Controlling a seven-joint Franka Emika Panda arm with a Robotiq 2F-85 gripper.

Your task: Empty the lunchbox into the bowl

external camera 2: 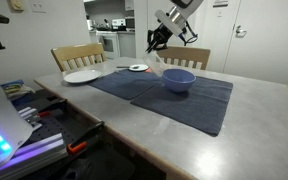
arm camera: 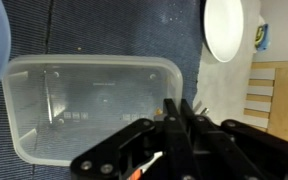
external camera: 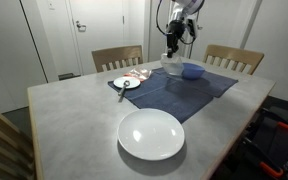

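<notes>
Along the tabletop (external camera: 74,120) edge lined with two wooden chairs (external camera: 117,57), the small clear rectangular plastic lunchbox (arm camera: 84,100) is held tipped over a dark blue cloth (external camera: 189,95), just beside the small round blue bowl (external camera: 192,71). In the wrist view its open side faces the camera, and the bowl shows only as a blue arc at the left border. The black gripper (arm camera: 174,108) comes down from above, and its fingers are pinched together on the rim of one short wall of the lunchbox. In an exterior view the lunchbox looks tipped under the gripper, with its lower part close to the cloth. Whether it touches the cloth, I cannot tell.

Further along the cloth, toward the corner nearest the other chair, lies a small white plate (external camera: 126,83) with a metal spoon resting partly on it. Well apart from these, near the opposite edge of the tabletop and off the cloth, rests a large white round dish (external camera: 151,134).
</notes>
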